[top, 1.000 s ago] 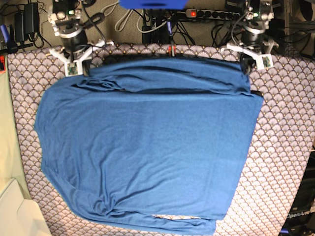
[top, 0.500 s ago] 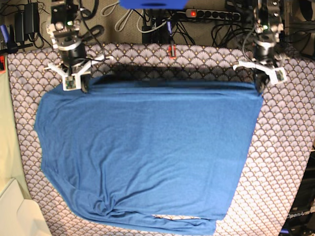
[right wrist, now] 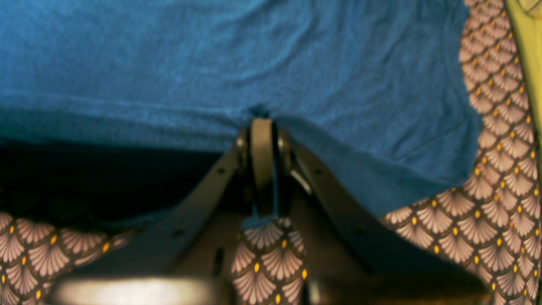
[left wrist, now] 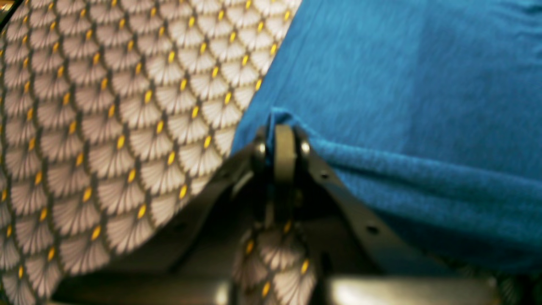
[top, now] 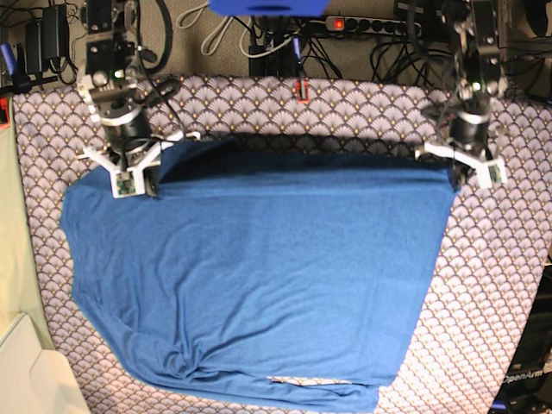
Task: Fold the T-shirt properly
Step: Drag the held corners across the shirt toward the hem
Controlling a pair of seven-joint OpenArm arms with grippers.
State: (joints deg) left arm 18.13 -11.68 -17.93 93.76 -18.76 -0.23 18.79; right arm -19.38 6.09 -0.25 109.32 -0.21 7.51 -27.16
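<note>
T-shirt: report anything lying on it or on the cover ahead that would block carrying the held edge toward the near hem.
Nothing visible does. The T-shirt lies bare, held at its far edge by the left gripper and the right gripper.

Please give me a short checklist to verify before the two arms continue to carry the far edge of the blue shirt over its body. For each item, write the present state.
1. Left gripper holds the T-shirt: ok, the fingers are shut on a pinch of blue cloth at the corner.
2. Right gripper holds the T-shirt: ok, shut on the edge, cloth bunched at the tips.
3. Held edge between the grippers is level: ok, it runs nearly straight in the base view.
4. No table cover caught in either grip: ok, only blue cloth is in the fingers.
5. Rest of the shirt lies flat: not ok, there are wrinkles at the near hem.
</note>
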